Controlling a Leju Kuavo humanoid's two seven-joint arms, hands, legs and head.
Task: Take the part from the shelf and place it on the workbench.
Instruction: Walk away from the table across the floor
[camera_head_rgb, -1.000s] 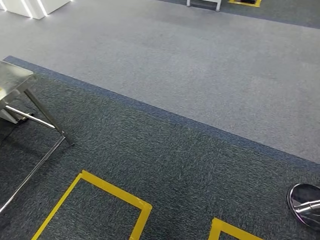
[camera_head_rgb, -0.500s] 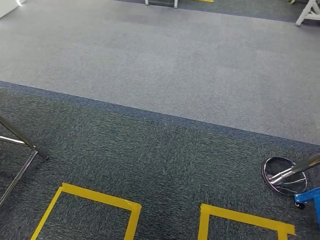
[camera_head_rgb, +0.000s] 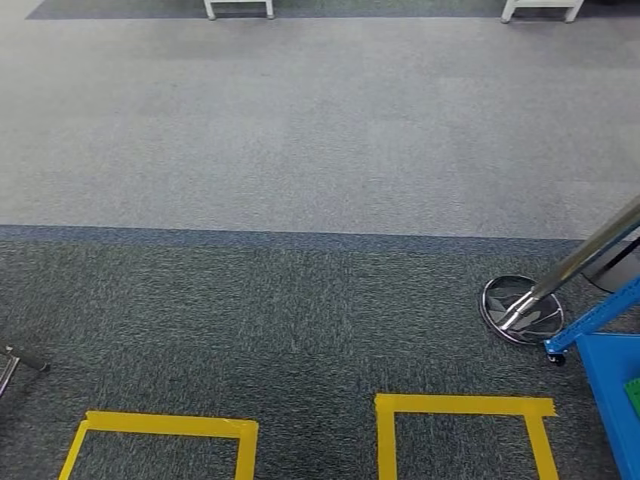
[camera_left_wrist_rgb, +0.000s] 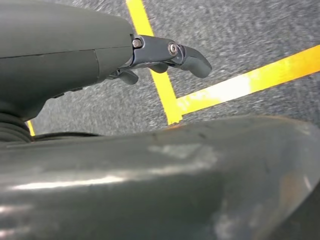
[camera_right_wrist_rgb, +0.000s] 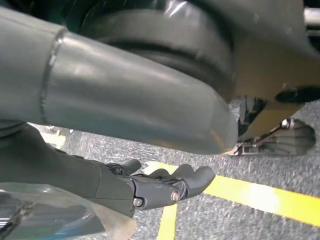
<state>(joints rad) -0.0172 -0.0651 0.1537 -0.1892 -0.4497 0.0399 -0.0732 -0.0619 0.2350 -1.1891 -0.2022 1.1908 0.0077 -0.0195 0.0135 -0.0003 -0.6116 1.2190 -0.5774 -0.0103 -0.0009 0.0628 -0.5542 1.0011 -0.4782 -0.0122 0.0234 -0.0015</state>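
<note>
A blue shelf frame (camera_head_rgb: 613, 372) stands at the right edge of the head view, with a bit of something green (camera_head_rgb: 633, 396) lying in it; I cannot tell whether that is the part. My left hand (camera_left_wrist_rgb: 166, 52) hangs over the dark carpet and the yellow tape, fingers stretched out, holding nothing. My right hand (camera_right_wrist_rgb: 162, 185) hangs the same way above a yellow line, fingers loosely extended and empty.
A round chrome base (camera_head_rgb: 523, 308) with a slanted chrome pole sits just left of the blue shelf. Two yellow tape squares (camera_head_rgb: 162, 425) (camera_head_rgb: 460, 405) mark the dark carpet in front. A metal table foot (camera_head_rgb: 19, 360) shows at far left. White furniture legs (camera_head_rgb: 238, 8) stand far back.
The camera has turned to the right: the steel table has slid out at the left, and the chrome base and blue shelf have come in at the right.
</note>
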